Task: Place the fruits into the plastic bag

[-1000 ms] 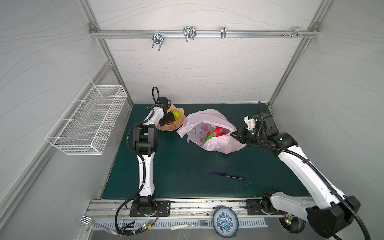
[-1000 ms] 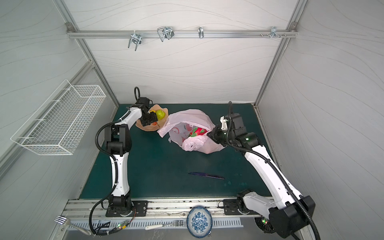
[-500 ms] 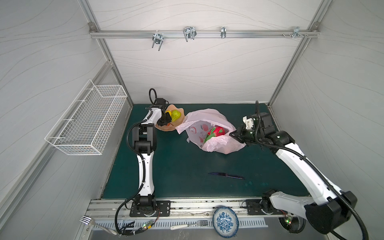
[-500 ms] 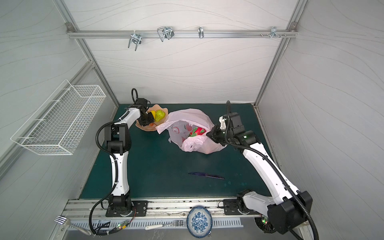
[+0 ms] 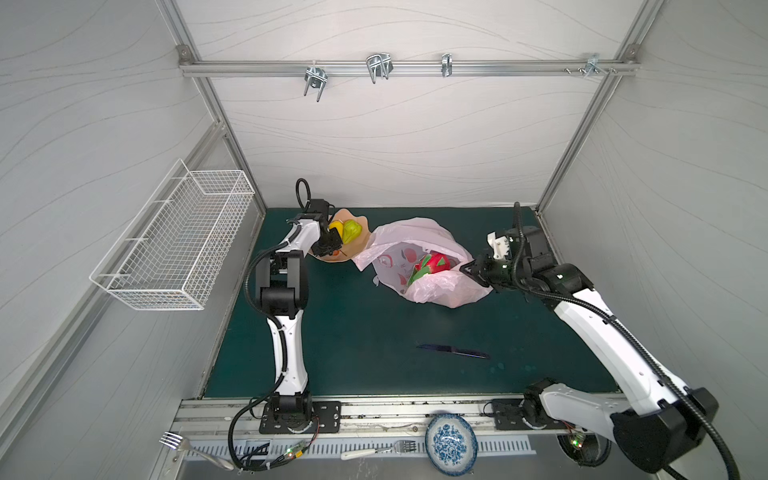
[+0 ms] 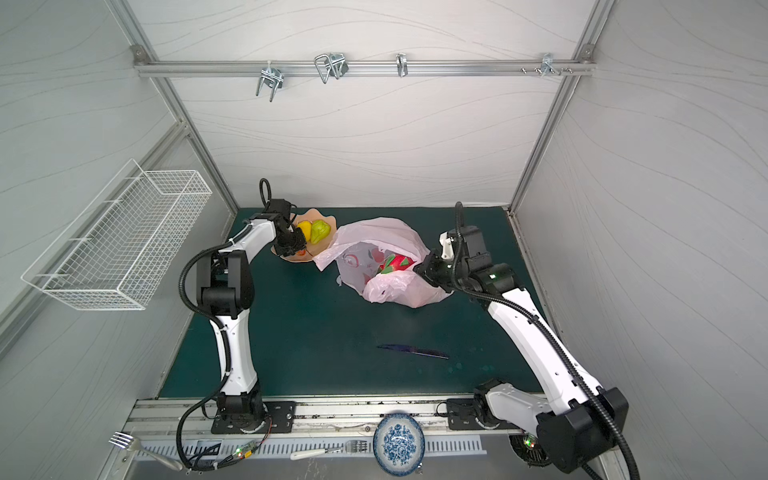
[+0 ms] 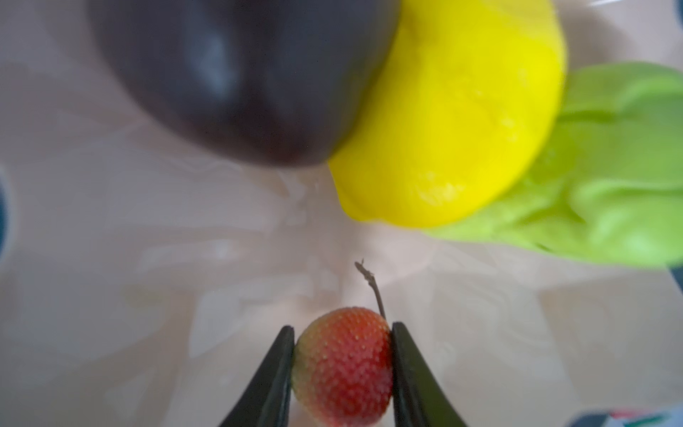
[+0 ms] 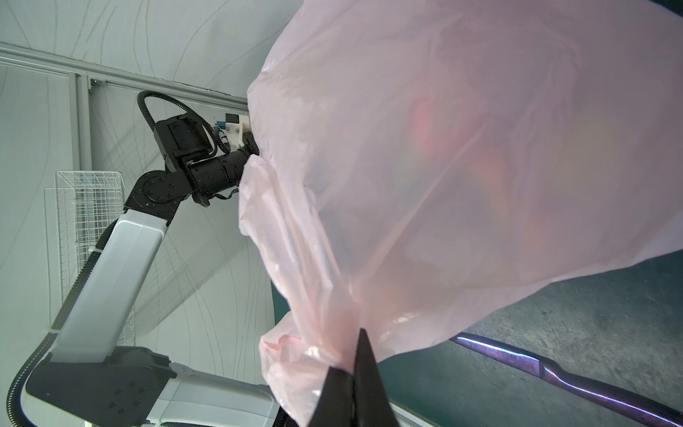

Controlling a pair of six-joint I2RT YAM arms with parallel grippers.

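Two left fingers [image 7: 269,380] now on strawberry [image 7: 343,366]

Bright even light, soft shadows, bowed edges, blurred wrist close-ups.

In both top views the 2 arms stand on bases at the near edge: the left arm [image 5: 286,332] rises upright, folds at the elbow and reaches toward the far left with its wrist pitched down, while the right arm [image 5: 602,332] stretches in 1 long slant toward the far middle, wrist pointing left. The left gripper [image 7: 343,327] has its 2 black fingers [image 7: 273,369] pressed against either side of a strawberry [image 7: 343,369]. The right gripper [image 8: 363,334] has its jaws together, pinching a fold of the plastic bag [image 8: 443,166].
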